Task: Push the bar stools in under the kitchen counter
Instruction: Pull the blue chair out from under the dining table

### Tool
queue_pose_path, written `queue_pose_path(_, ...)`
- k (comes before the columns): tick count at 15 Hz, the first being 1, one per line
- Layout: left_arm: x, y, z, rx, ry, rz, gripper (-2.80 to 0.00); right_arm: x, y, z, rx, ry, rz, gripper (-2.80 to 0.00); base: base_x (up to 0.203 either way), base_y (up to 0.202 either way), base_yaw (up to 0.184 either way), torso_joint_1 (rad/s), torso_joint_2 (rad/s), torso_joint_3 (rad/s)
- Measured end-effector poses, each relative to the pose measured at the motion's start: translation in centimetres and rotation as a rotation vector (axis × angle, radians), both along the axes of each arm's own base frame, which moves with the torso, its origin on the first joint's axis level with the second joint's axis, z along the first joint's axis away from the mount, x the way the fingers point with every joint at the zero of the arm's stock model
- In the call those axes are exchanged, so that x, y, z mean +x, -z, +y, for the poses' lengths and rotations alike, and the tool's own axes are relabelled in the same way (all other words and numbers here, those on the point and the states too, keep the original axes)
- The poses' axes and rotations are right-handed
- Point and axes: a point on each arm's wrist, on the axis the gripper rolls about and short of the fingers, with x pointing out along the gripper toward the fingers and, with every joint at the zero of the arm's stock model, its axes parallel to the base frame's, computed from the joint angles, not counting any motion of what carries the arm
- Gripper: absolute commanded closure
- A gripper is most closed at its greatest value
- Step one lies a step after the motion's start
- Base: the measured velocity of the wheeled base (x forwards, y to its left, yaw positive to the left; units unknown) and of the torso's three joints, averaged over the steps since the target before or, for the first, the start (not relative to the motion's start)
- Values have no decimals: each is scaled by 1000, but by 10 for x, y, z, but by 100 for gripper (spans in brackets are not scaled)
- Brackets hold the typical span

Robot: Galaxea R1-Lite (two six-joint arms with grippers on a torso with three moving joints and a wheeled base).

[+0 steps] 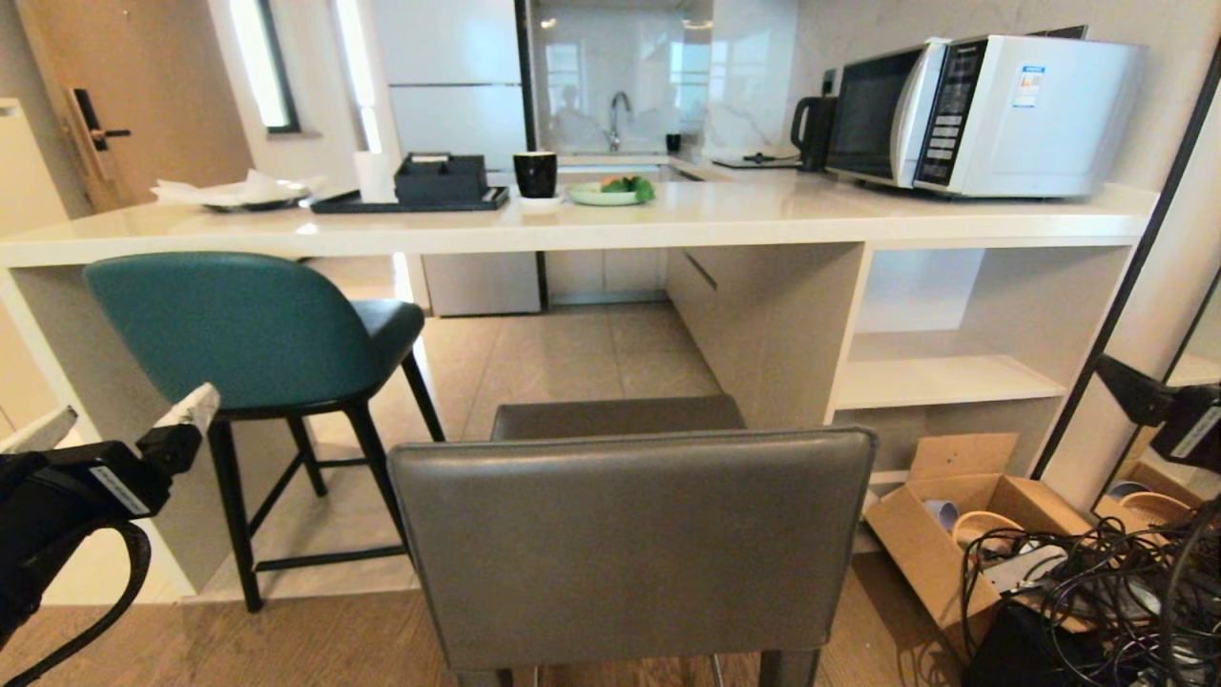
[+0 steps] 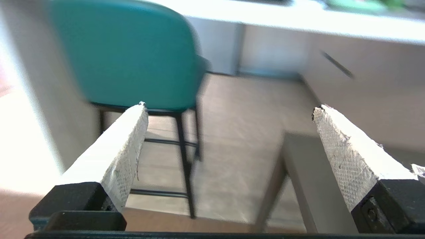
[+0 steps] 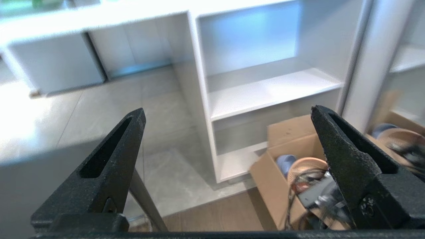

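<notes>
Left claw (image 1: 114,420) and right claw (image 3: 229,113) both spread, empty. Grey stool (image 1: 630,544) stands clear of desk (image 1: 668,224); teal stool (image 1: 258,334) partly under. Risk: off-centre push skews the grey stool into the shelf panel.

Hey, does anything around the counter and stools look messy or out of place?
Yes. On the floor right of the grey stool, an open cardboard box sits tilted by the kitchen counter, beside a loose tangle of black cables. The grey stool also stands well out from the counter.
</notes>
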Motion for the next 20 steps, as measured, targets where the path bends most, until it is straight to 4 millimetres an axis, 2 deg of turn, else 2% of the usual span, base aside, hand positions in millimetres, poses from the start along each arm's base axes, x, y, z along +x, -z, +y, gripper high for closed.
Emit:
queue_pose_path(2, -21, -19, -8, -6, 18, -13, -280, -28, -27, 9, 27, -37, -5, -280, 0, 0, 0, 0, 0, 0)
queue_pose_path(4, -54, -39, -11, -15, 69, -6, -280, -67, -45, 18, 41, -110, -3, -280, 0, 0, 0, 0, 0, 0)
queue_pose_path(8, -122, -50, -5, -5, 117, -43, -280, -137, -54, 29, 24, -228, -32, -280, 0, 0, 0, 0, 0, 0)
queue_pose_path(11, -162, -46, 0, 29, 134, -102, -280, -181, -53, 37, -4, -385, -85, -280, 0, 0, 0, 0, 0, 0)
queue_pose_path(13, -174, -37, 1, 46, 112, -133, -280, -205, -49, 42, -37, -484, -118, -280, 0, 0, 0, 0, 0, 0)
queue_pose_path(15, -182, -37, 3, 41, 66, -175, -280, -221, -43, 44, -73, -529, -123, -280, 0, 0, 0, 0, 0, 0)
queue_pose_path(18, -188, -32, -1, 72, 70, -191, -280, -231, -47, 44, -96, -557, -166, -280, 0, 0, 0, 0, 0, 0)
queue_pose_path(20, -195, -17, -4, 91, 145, -158, -280, -234, -49, 42, -98, -581, -175, -280, 0, 0, 0, 0, 0, 0)
